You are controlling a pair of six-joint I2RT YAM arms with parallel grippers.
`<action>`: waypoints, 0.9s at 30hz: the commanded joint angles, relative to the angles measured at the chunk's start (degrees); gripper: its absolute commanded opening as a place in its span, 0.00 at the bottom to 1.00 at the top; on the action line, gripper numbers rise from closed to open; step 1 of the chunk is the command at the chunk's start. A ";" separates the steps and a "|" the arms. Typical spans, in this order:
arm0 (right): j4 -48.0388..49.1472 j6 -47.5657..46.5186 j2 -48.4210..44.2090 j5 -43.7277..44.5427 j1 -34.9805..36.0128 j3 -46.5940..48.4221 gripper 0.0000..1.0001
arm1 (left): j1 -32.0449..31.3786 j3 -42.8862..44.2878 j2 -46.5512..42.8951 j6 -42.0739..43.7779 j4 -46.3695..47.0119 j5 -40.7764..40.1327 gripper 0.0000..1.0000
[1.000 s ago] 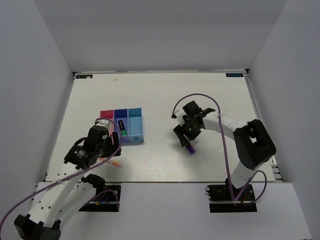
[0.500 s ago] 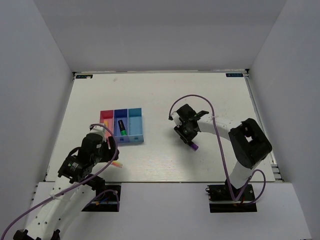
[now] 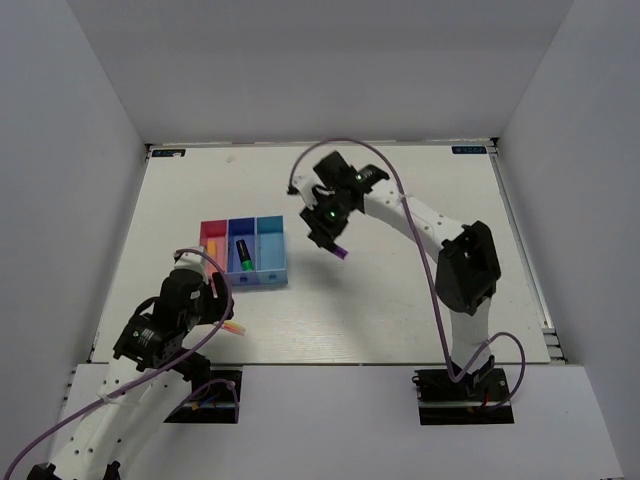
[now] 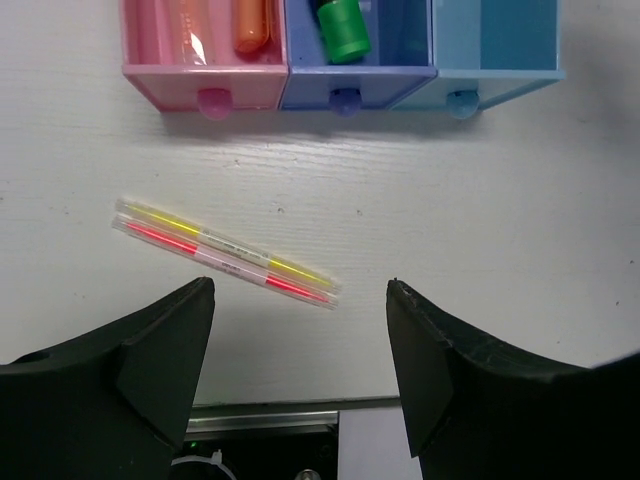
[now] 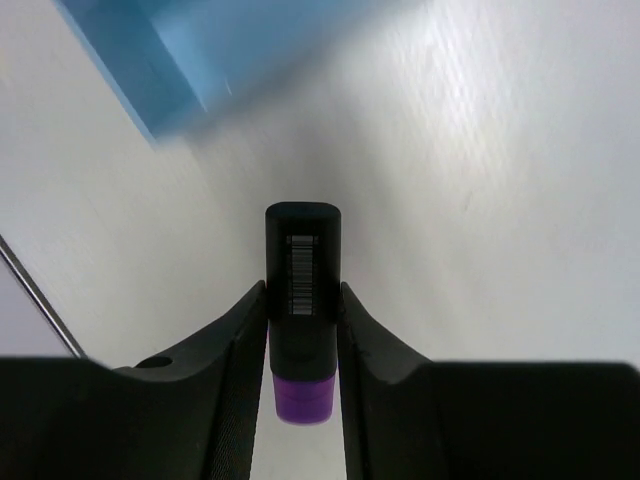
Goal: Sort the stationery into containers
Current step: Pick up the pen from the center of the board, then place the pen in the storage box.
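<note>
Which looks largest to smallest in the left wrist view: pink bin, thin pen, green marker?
Largest first:
pink bin, cropped at top
thin pen, longer but far slimmer
green marker, cropped too, clearly smallest

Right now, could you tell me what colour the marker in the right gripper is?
The marker is black with a purple end; clearest in the right wrist view.
</note>
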 commanded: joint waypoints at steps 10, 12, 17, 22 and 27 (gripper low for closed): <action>7.98 9.23 12.95 -10.89 6.18 26.96 0.00 | -0.01 -0.75 -5.06 -1.77 -0.88 -6.42 0.80; 14.84 13.36 13.73 -11.77 6.80 27.39 0.00 | -0.01 -0.75 -5.23 -2.12 -1.23 -6.95 0.80; 26.70 22.75 15.58 -13.71 7.24 27.14 0.00 | -0.10 -0.75 -5.76 -2.56 -1.49 -8.00 0.80; 35.33 24.27 19.53 -14.94 8.03 28.79 0.00 | -0.01 -0.84 -6.73 -3.00 -2.02 -8.80 0.81; 44.55 26.64 21.99 -15.20 8.12 24.58 0.00 | -0.01 -0.83 -7.25 -3.35 -2.37 -9.15 0.81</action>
